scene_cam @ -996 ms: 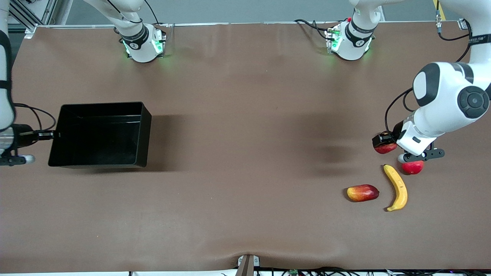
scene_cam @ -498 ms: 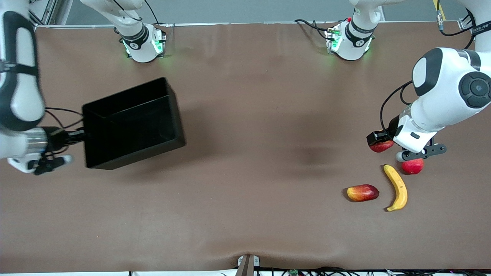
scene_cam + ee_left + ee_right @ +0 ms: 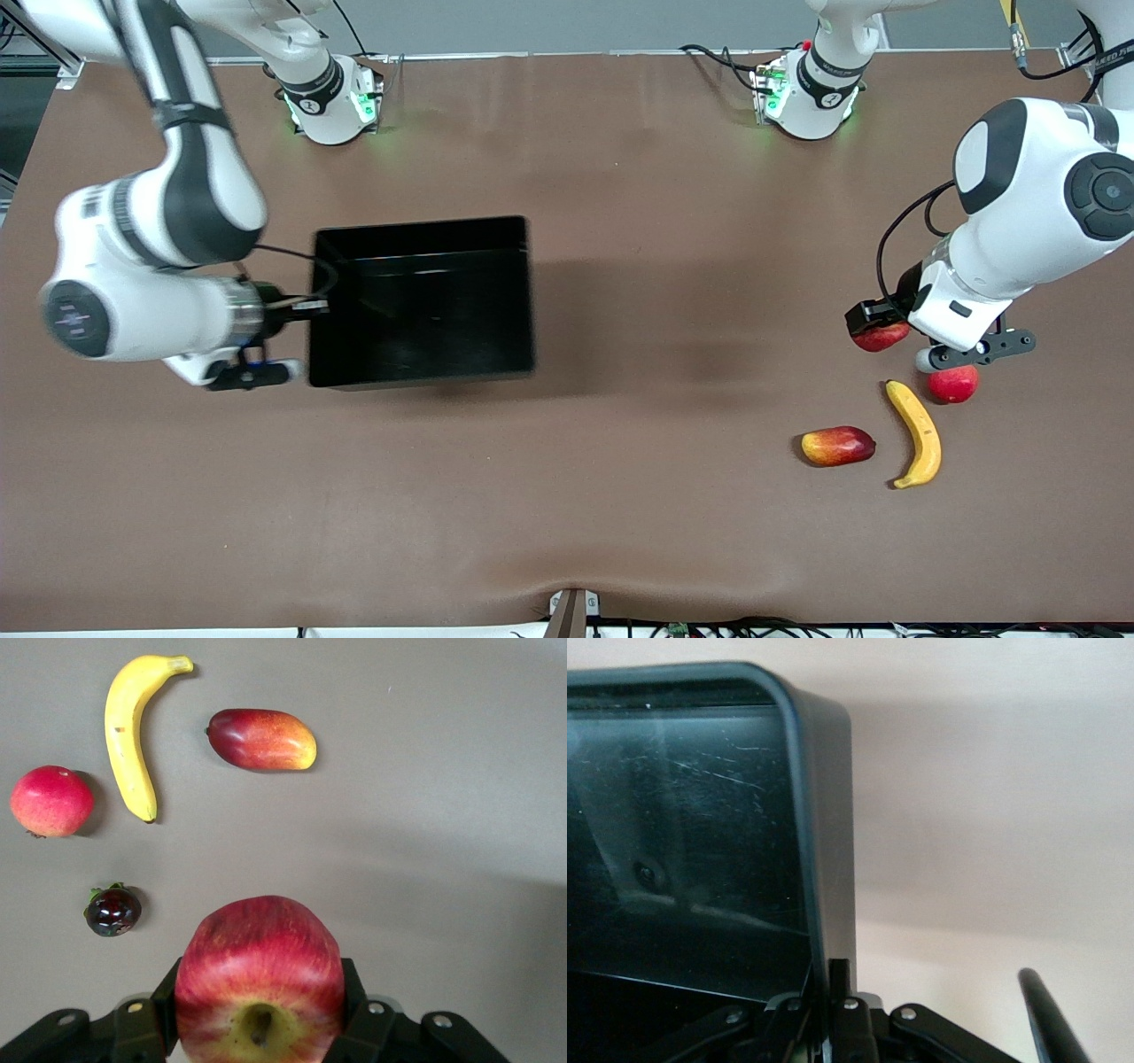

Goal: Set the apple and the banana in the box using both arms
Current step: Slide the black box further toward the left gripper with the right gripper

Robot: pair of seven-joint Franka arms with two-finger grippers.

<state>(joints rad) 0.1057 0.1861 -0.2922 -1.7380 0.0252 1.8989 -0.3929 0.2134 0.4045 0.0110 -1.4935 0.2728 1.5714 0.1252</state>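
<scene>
The apple [image 3: 882, 338], red with yellowish streaks, hangs well above the table with my left gripper [image 3: 873, 326] shut on it; in the left wrist view the apple [image 3: 260, 979] sits between the black fingers [image 3: 165, 997]. The banana [image 3: 917, 433] lies on the table below it, nearer to the front camera, and shows as the banana [image 3: 129, 734] in the left wrist view. My right gripper [image 3: 310, 307] is shut on the end wall of the black box [image 3: 423, 301], held over the table, short of its middle. In the right wrist view my right gripper [image 3: 833, 979] pinches the thin wall of the box [image 3: 682, 833].
A mango-like red-and-yellow fruit [image 3: 837, 446] lies beside the banana, toward the table's middle. A round red-pink fruit [image 3: 953, 384] sits beside the banana's farther tip. A small dark fruit [image 3: 112, 910] lies under the left arm.
The right arm has carried the box from its end of the table toward the middle, turning it on the way. The left gripper with the apple has shifted only slightly.
</scene>
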